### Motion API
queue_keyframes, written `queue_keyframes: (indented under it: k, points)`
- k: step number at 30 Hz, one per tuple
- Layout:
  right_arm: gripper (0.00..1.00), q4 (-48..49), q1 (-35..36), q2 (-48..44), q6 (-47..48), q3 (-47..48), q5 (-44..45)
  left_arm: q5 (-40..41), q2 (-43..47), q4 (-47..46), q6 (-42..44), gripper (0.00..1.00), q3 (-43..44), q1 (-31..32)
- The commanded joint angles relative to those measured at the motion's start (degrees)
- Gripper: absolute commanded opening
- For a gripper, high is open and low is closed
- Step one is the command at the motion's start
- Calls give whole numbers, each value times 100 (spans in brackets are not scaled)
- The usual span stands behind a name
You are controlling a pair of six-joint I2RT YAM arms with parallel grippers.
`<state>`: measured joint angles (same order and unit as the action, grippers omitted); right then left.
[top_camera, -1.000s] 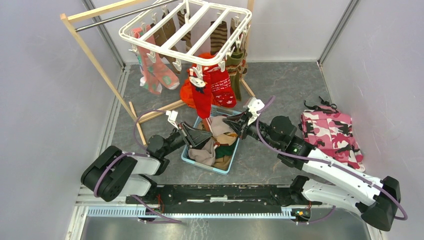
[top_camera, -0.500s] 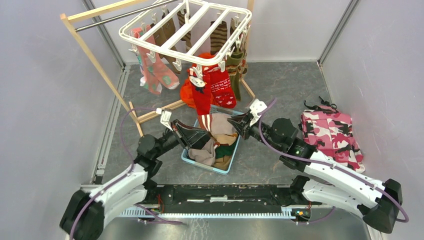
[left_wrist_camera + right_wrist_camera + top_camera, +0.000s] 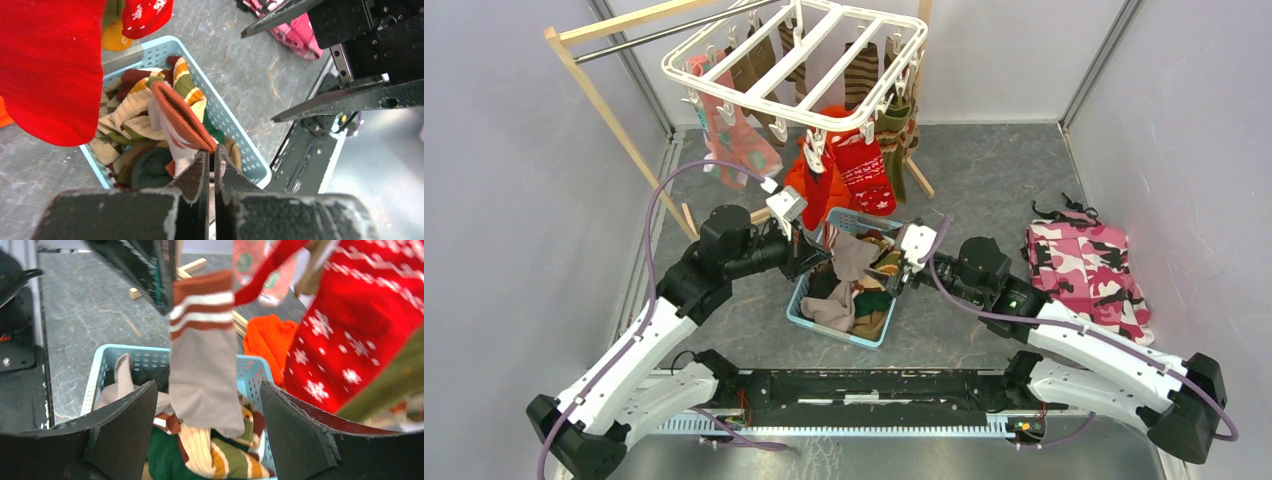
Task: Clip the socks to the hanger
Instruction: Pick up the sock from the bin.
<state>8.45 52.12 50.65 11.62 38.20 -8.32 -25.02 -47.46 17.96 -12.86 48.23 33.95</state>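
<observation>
A pale beige sock [image 3: 854,258] with reddish-brown stripes at the cuff hangs over the light-blue basket [image 3: 834,333]. My left gripper [image 3: 816,245] is shut on its cuff, and the left wrist view shows the jaws [image 3: 213,155] pinching the reddish-brown cuff edge [image 3: 180,115]. My right gripper [image 3: 892,268] stands open just right of the sock. In the right wrist view the sock [image 3: 205,375] dangles between the wide-apart fingers [image 3: 125,425], touching neither. The white hanger [image 3: 734,95] hangs above at the back with several socks clipped to it.
The basket [image 3: 95,385] holds several mixed green, brown and striped socks. Red patterned socks [image 3: 864,175] dangle from the hanger close above the basket. A wooden rail stand [image 3: 614,110] carries the hanger. A pink camouflage garment [image 3: 1089,265] lies at the right. Walls close in on both sides.
My left arm has risen and swung over the basket, taking the beige sock by its cuff from my right gripper. My right gripper has opened and dropped slightly toward the basket.
</observation>
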Motion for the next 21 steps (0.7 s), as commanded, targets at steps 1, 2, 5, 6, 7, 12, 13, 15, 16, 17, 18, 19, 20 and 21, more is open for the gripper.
queue_keyframes:
  k: [1,2,5,6,7,12,13,15,16,17,18,19,20,21]
  points:
    - [81,577,25,248,1215,258,-1493,-161,-250,1604,1995,2,894,144]
    - [82,677,31,259,1395,227,-1674,-235,-254,1786,2204,2,1014,158]
    - [84,918,22,264,1897,208,-2043,-649,-190,2120,2798,2,1263,177]
    - [84,911,31,295,2034,250,-2136,-782,-137,2161,2966,2,1275,181]
    - [84,850,26,329,2154,346,-2204,-869,-65,2180,3084,2,1270,182]
    - [84,597,31,907,2197,997,-2720,-1234,143,2355,3704,2,1295,190]
    - [84,607,27,1047,2147,1136,-2802,-1302,148,2381,3825,2,1321,190]
    - [83,551,30,1250,2065,1338,-2810,-1362,148,2478,3975,2,1389,190]
    - [83,492,27,1314,2071,1446,-2839,-1337,156,2511,4025,2,1417,190]
    - [83,442,24,1388,2064,1521,-2901,-1329,169,2519,4068,2,1437,190]
    - [82,430,21,1451,2026,1598,-2962,-1351,199,2521,4093,2,1436,195]
    - [82,412,26,1501,1979,1644,-3059,-1415,217,2520,4148,2,1431,191]
    - [81,408,27,1566,1915,1691,-3132,-1449,236,2520,4166,2,1427,190]
    - [80,376,29,1614,1882,1751,-3204,-1454,250,2520,4176,2,1426,190]
